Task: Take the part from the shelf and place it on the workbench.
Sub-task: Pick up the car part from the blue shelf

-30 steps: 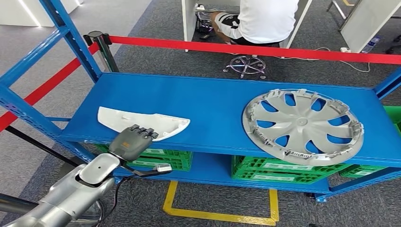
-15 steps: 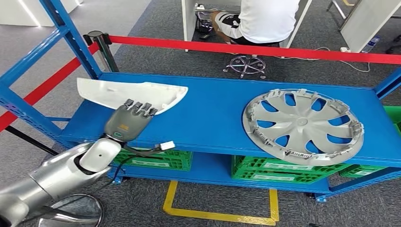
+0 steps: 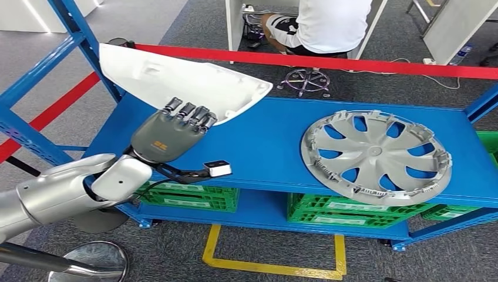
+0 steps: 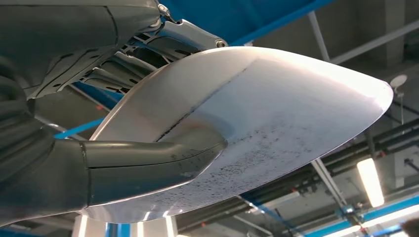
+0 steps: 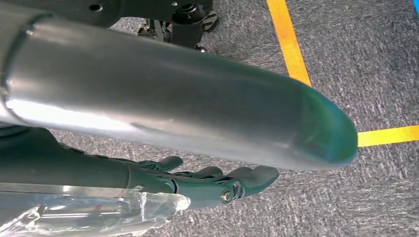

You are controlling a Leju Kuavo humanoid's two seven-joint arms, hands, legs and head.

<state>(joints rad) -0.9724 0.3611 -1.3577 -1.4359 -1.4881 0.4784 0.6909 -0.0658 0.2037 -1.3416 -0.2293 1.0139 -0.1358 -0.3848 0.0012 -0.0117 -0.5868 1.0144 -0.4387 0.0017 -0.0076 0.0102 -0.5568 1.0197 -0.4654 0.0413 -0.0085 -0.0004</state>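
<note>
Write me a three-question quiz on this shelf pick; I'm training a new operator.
1. True or false: the white part rests flat on the shelf.
2. Which hand holds the part: A left, B right?
3. What grey thing lies on the shelf's right side?

Key:
1. False; the left hand holds it up, tilted.
2. A.
3. The hubcap.

light: bright, even, overhead | glare: white part above left hand | shadows: soft | blur: right hand close-up, thumb smeared
</note>
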